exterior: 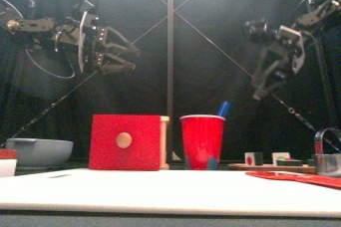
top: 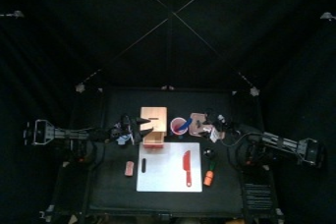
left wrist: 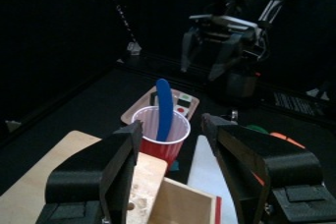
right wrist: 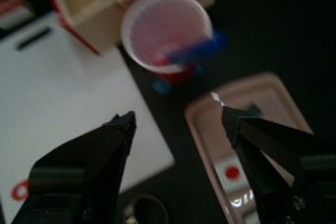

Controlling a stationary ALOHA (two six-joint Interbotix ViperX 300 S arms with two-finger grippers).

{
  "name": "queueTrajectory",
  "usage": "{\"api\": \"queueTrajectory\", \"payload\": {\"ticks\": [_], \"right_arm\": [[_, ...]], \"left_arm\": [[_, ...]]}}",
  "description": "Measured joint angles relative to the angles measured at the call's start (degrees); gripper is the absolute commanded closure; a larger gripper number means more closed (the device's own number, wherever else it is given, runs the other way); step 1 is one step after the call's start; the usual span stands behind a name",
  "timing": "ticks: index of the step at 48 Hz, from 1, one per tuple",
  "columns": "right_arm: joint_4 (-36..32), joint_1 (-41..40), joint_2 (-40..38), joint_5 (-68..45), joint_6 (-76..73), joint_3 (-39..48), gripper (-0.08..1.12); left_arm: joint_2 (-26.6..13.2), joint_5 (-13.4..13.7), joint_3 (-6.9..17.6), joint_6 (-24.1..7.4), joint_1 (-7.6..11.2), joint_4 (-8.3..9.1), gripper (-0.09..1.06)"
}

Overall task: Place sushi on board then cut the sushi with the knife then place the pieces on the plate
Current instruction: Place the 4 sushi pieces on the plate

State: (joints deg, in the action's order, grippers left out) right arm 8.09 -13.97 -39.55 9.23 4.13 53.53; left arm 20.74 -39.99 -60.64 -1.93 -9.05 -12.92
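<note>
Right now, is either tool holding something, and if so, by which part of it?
Nothing is held. The left tool and the right tool are both open and empty. The blue knife stands in the cup, untouched.

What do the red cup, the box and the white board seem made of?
The red cup looks like smooth plastic, evenly coloured. The box seems pale bare wood on top, its front painted red. The white board is probably plastic: flat, matte, uniformly white.
</note>
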Motion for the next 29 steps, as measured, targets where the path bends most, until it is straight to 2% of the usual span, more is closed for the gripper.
{"api": "queueTrajectory", "payload": {"ticks": [6,12,29], "right_arm": [[-6.33,5.71,0.09,-13.10,-0.97,1.49,0.05],[-6.59,7.91,0.97,-22.50,-1.23,3.96,0.05],[-6.77,9.67,5.19,-28.13,-1.05,4.13,0.05]], "left_arm": [[0.00,0.09,0.35,0.00,0.53,0.00,0.09],[0.00,0.00,0.35,0.00,1.14,0.26,0.09],[0.26,0.09,-0.79,-0.09,1.76,0.44,0.09]]}}
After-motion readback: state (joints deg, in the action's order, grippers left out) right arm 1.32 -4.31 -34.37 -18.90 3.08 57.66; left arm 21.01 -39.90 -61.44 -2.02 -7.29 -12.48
